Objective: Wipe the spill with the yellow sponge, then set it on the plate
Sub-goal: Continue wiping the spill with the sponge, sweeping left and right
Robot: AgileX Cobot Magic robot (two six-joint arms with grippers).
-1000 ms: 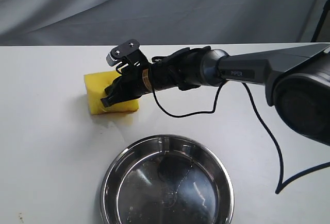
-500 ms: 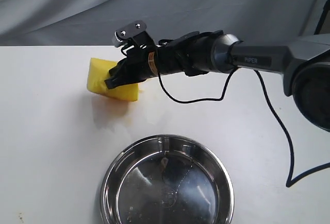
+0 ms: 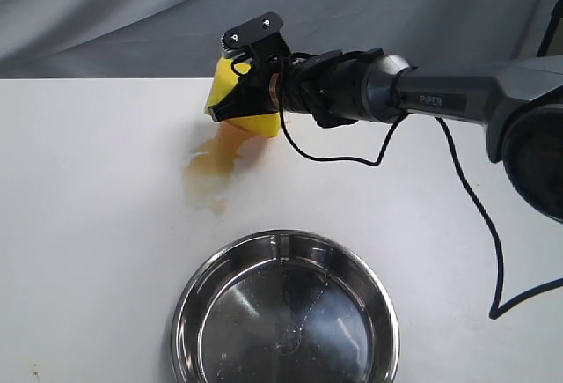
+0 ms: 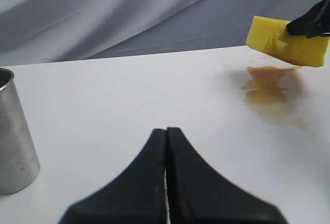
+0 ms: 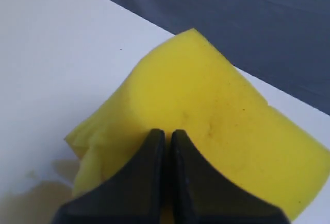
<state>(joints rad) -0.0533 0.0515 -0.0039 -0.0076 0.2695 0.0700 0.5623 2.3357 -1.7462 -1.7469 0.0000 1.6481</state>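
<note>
One sponge (image 3: 253, 124), pinched in the right gripper (image 3: 230, 108), hangs clear of the table (image 3: 88, 224) near its far edge, about mid-width. Sponge is tilted, one corner dipping toward the spill (image 3: 215, 165); its long axis runs roughly along the far edge and across the gripper fingers. In the right wrist view the fingers (image 5: 149, 183) are squeezed almost together into the foam, biting one long side near its middle, with the sponge's bulk beyond the tips. The spill lies on the table right under and nearside of the sponge. Plate (image 3: 189, 299) sits at the near edge, well apart from the sponge. Left gripper (image 4: 166, 141) has its jaws pressed together, holding nothing, high over the table.
</note>
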